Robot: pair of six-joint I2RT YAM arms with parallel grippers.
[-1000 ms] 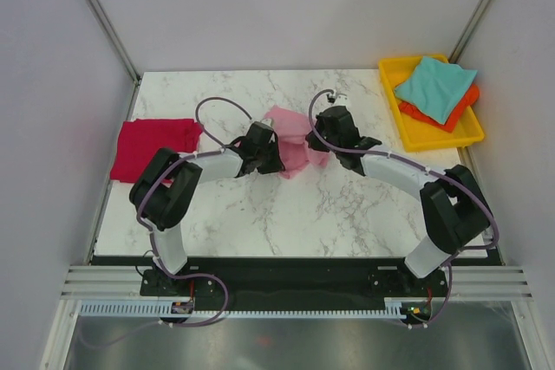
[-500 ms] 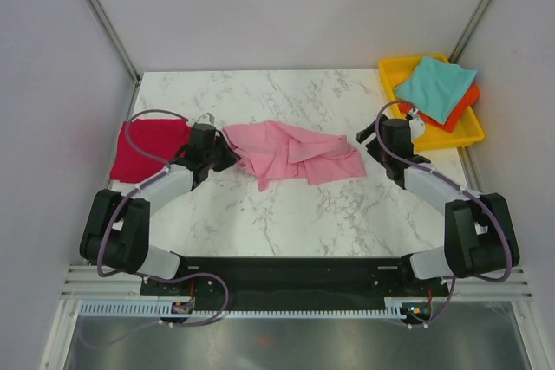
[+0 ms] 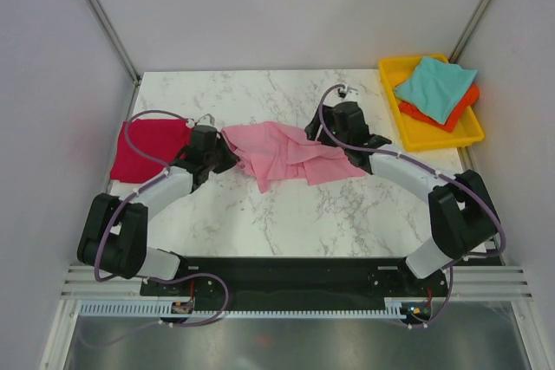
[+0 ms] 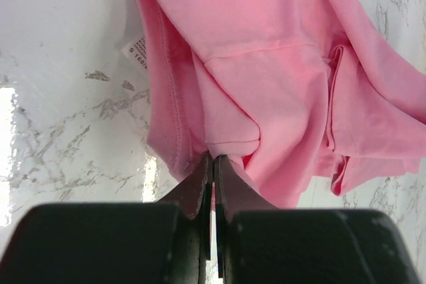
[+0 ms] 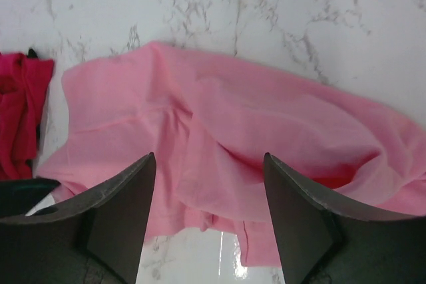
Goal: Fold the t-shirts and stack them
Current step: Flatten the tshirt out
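Observation:
The light pink t-shirt [image 3: 286, 155] lies spread and rumpled across the middle of the marble table. My left gripper [image 3: 227, 156] is shut on its left edge; in the left wrist view the fingertips [image 4: 213, 157] pinch a fold of the pink t-shirt [image 4: 266, 64] near the hem. My right gripper [image 3: 328, 138] hovers open over the shirt's right part, and the pink t-shirt [image 5: 233, 131] fills the gap between its fingers [image 5: 126, 204] with nothing gripped. The crimson red t-shirt [image 3: 152, 146] lies folded at the left edge. Teal t-shirt [image 3: 436, 86] lies on the orange t-shirt [image 3: 462, 108].
A yellow tray [image 3: 438, 139] at the back right corner holds the teal and orange shirts. A white label [image 4: 136, 50] sticks out of the pink shirt's hem. The red t-shirt [image 5: 16, 111] shows at the left of the right wrist view. White walls enclose the table.
The bunched pink t-shirt was pulled out flat, left gripper going left with it. The right gripper let go near the tray, then moved back left over the shirt.

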